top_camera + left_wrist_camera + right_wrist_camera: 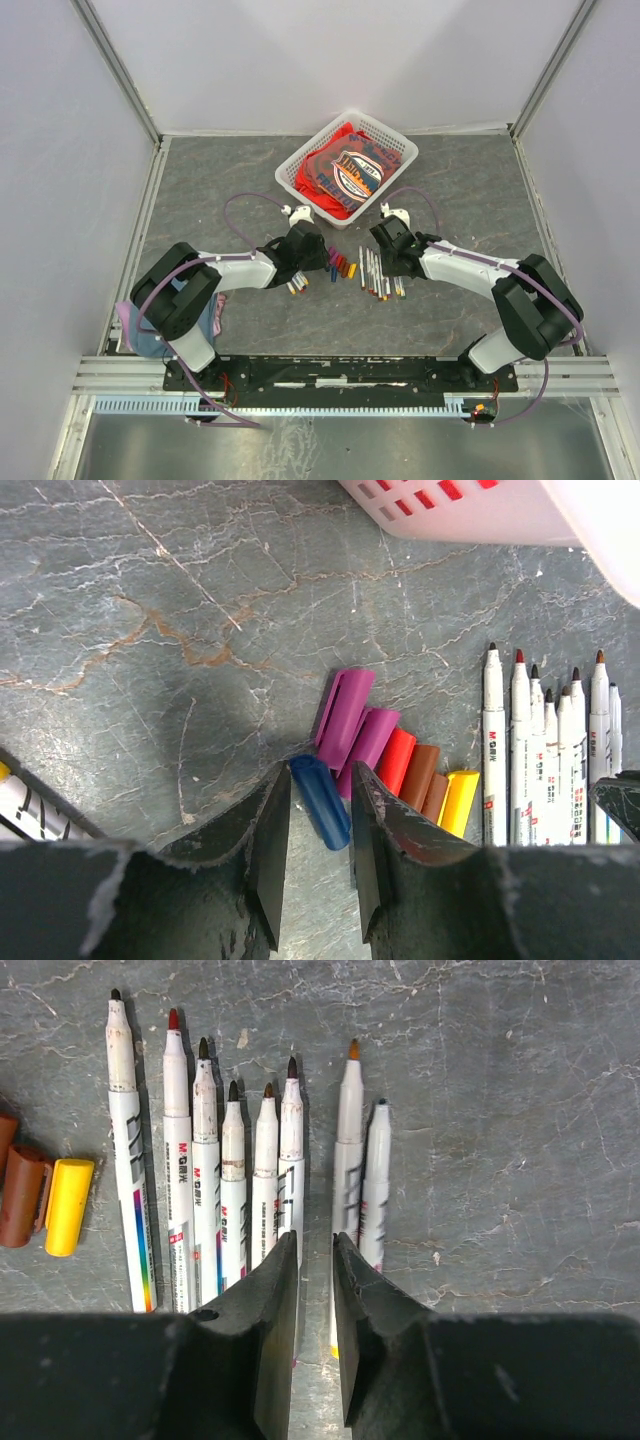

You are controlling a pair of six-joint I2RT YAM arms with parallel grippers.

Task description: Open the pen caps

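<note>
The pen caps [340,268] lie in a row on the table between my two grippers. In the left wrist view they are two purple [345,715], a red [397,770], two brown [425,780] and a yellow [460,800]. A blue cap [325,810] lies flat on the table between the tips of my left gripper [320,770], whose jaws stand apart around it. Several uncapped white pens [205,1180] lie side by side. My right gripper [315,1237] is open and empty above the bare strip between that row and two more pens [362,1160].
A white basket [395,140] holding a red bag [345,175] stands just beyond the grippers. More pens [298,285] lie under the left gripper [318,260]. The right gripper [386,266] hovers over the pen row [375,275]. Grey walls enclose the table.
</note>
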